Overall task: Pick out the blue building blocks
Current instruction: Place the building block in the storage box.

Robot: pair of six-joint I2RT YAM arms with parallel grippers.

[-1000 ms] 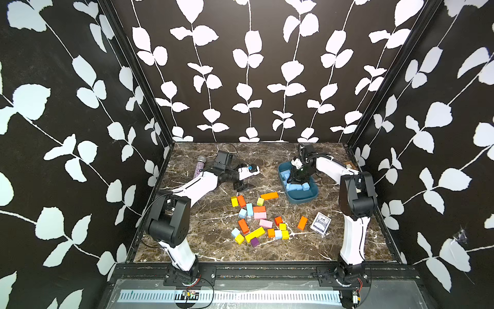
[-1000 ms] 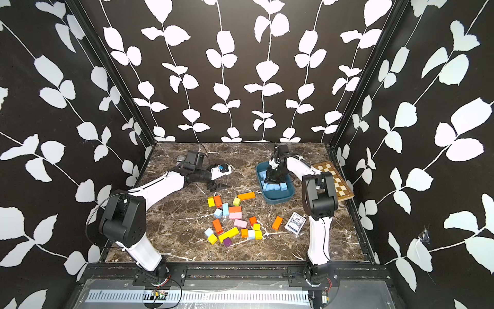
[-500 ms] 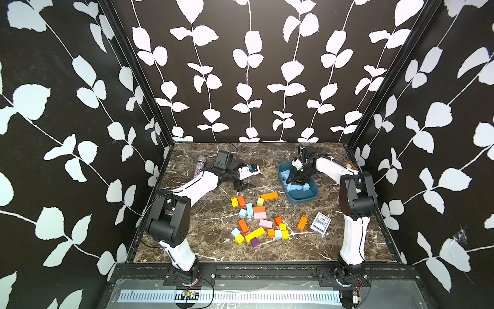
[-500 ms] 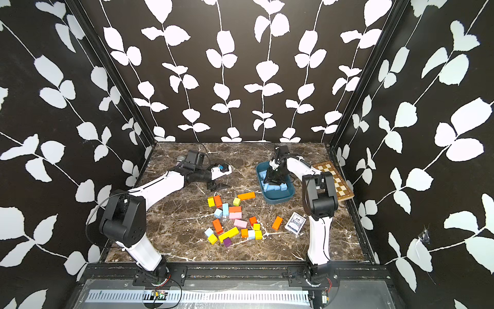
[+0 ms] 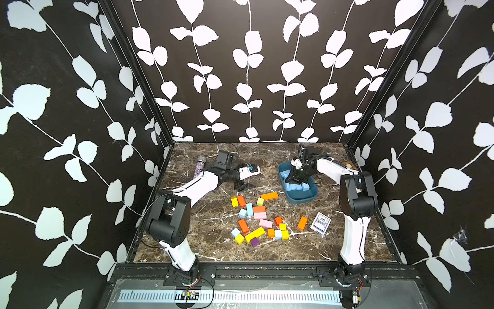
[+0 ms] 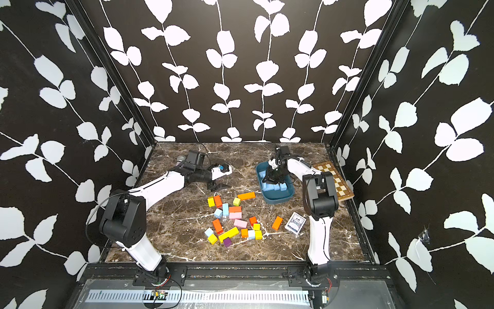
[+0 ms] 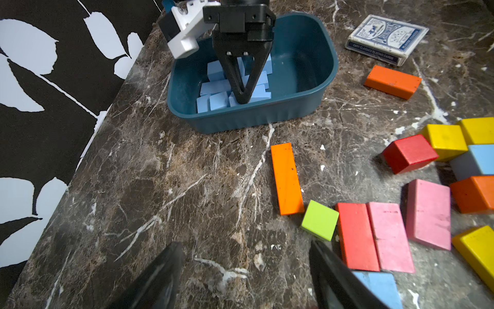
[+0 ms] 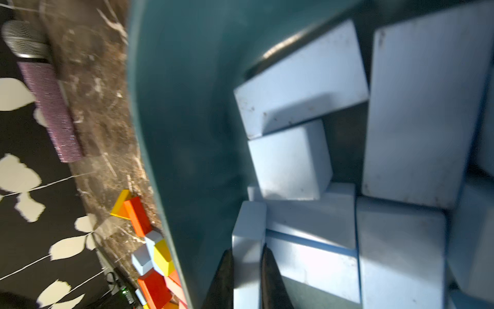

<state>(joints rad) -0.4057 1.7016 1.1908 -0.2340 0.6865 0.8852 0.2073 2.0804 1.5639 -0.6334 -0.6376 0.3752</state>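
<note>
Sky-blue building blocks [image 7: 213, 91]: the bulk lies heaped in the teal tray [image 7: 240, 120], at the rear right of the marble tabletop [image 5: 213, 248]. 4 loose blue blocks [image 5: 249, 209] lie in the mixed pile [image 5: 254, 234] of orange, yellow, pink and purple pieces at mid-tabletop, near the tray but apart from it.

Right gripper [image 7: 242, 99]: down inside the tray and closed. The right wrist view shows a narrow blue block [image 8: 247, 230] pinched between its fingers [image 8: 224, 278].

Left gripper [image 7: 246, 281]: jaws wide apart with nothing between them, hovering over bare tabletop just beside the pile's rear edge.

Sundries: card deck [image 5: 320, 224] to the right of the pile; microphone [image 5: 199, 168] at rear left; chessboard [image 6: 334, 179] along the right edge.
</note>
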